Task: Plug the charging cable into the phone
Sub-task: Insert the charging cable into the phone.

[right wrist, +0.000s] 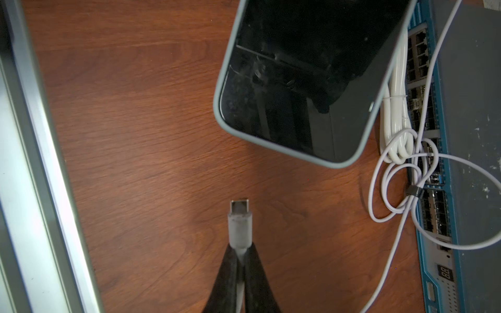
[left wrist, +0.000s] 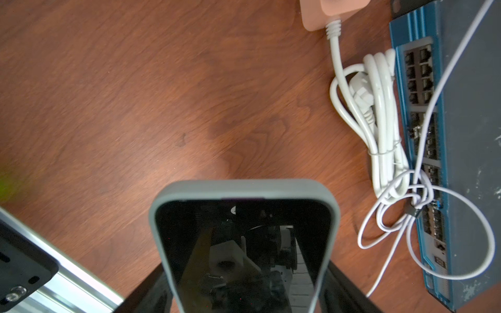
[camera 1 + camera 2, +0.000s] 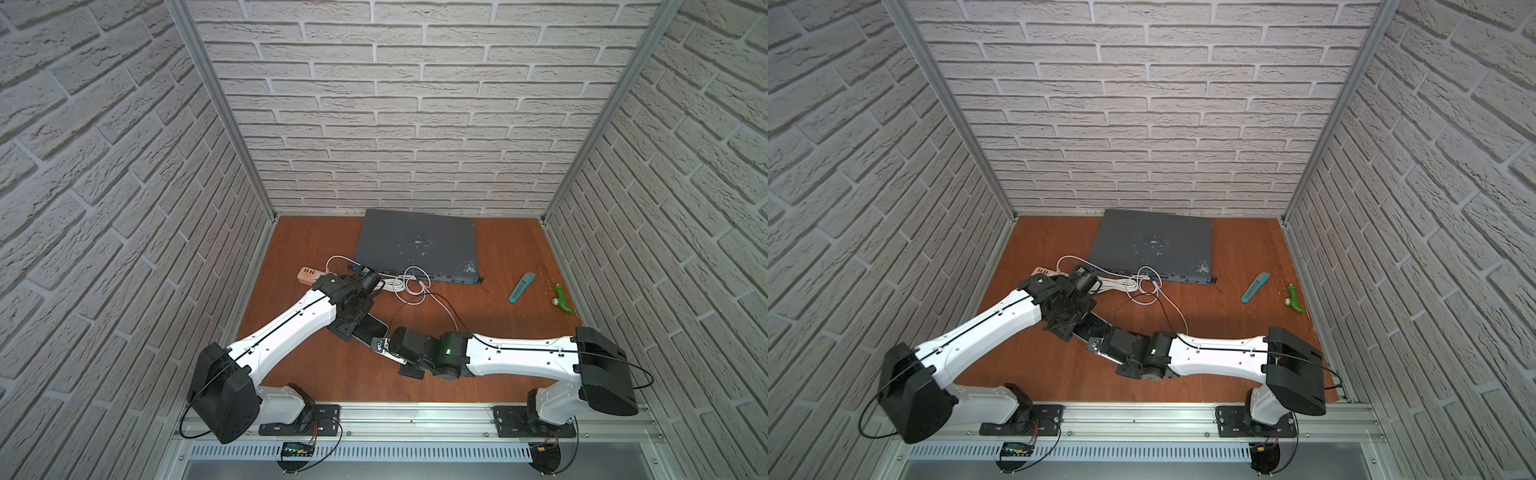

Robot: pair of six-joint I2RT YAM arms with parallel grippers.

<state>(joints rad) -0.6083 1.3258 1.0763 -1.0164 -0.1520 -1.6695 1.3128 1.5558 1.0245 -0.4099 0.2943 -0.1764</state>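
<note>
Right pincer (image 1: pixel 240 250) clamps charging cable (image 1: pixel 240 226) — plug apart from phone (image 1: pixel 292 81).

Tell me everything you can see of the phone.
The phone is a flat slab with a glossy black screen, dark and showing reflections, inside a grey, matte-looking case with rounded corners. The left fingers clamp its long sides, holding it screen up over the wooden table. The charging cable's plug is near its end but apart from it; nothing is plugged in.

White brick-pattern walls (image 3: pixel 415 104) on three sides; silver aluminium corner posts (image 3: pixel 216 95); reddish-brown wood-grain surface (image 3: pixel 511 249); aluminium rail (image 3: pixel 415 413) along front edge.
</note>
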